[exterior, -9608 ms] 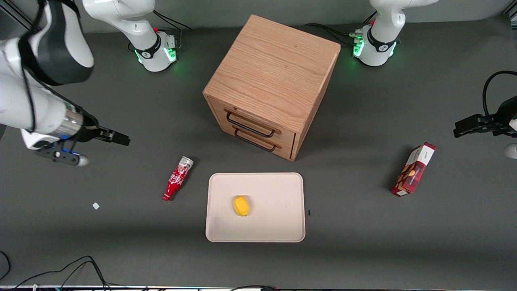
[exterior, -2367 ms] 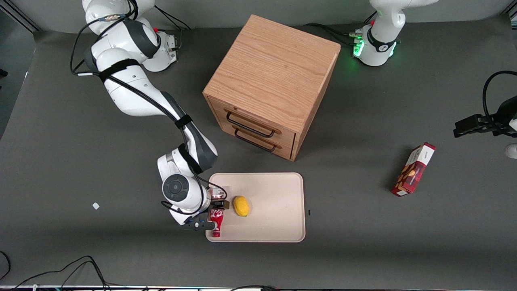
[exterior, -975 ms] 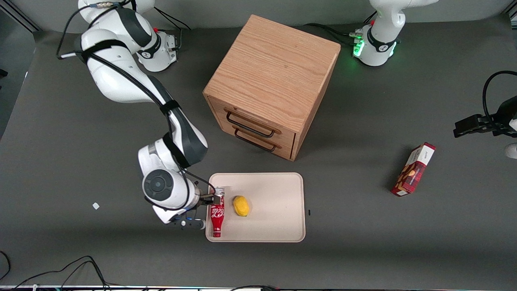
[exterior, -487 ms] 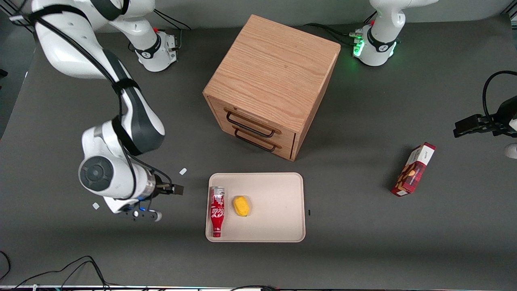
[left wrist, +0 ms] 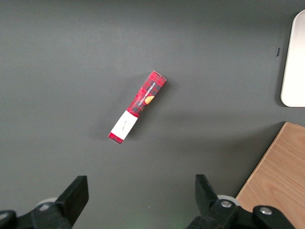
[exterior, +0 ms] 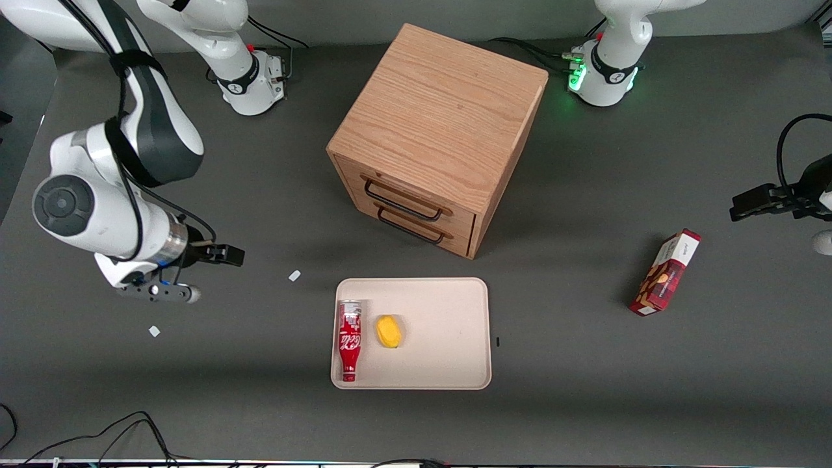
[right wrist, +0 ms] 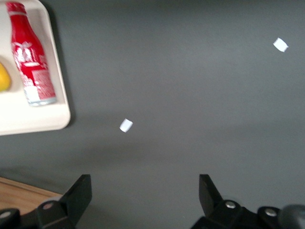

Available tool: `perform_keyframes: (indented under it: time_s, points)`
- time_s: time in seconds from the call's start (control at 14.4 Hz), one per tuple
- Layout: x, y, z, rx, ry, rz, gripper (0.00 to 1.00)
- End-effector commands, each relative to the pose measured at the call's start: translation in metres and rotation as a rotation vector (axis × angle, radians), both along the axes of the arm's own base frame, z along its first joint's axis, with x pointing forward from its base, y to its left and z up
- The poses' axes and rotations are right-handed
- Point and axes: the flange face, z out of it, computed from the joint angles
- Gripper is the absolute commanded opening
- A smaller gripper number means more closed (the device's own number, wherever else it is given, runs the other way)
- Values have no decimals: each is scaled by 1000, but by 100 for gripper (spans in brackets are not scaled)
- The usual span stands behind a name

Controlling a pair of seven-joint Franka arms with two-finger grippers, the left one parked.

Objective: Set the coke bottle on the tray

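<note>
The red coke bottle (exterior: pixel 350 340) (right wrist: pixel 31 56) lies flat on the cream tray (exterior: pixel 442 351) (right wrist: pixel 26 123), along the tray's edge toward the working arm's end, cap pointing at the front camera. My gripper (exterior: pixel 224 255) (right wrist: pixel 145 183) hangs open and empty over bare dark table, well away from the tray toward the working arm's end and farther from the front camera than the bottle. Nothing sits between its fingers (right wrist: pixel 81 188).
A yellow fruit (exterior: pixel 389 331) lies on the tray beside the bottle. A wooden drawer cabinet (exterior: pixel 435 136) stands farther from the camera than the tray. A red snack box (exterior: pixel 665 272) lies toward the parked arm's end. Small white scraps (exterior: pixel 294 275) (exterior: pixel 154 331) dot the table.
My gripper let go of the bottle, which now lies on the tray. The arm has pulled back toward its own end of the table and risen. A white scrap has come into sight near the tray.
</note>
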Motion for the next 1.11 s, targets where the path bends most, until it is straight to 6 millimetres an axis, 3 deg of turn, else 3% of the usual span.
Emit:
perform_keyframes:
  time_s: [0.0, 0.14, 0.21, 0.49, 0.7, 1.04]
  points:
    - [-38, 3, 8, -33, -3, 32, 100]
    - [-48, -3, 15, -54, -10, 23, 100]
    - [-53, 5, 19, -61, -12, 44, 100]
    - [-73, -30, 54, 15, -20, 62, 100]
    - [-94, -37, 70, 21, -41, 65, 100]
    - [-99, -61, 89, 91, -24, 118, 100]
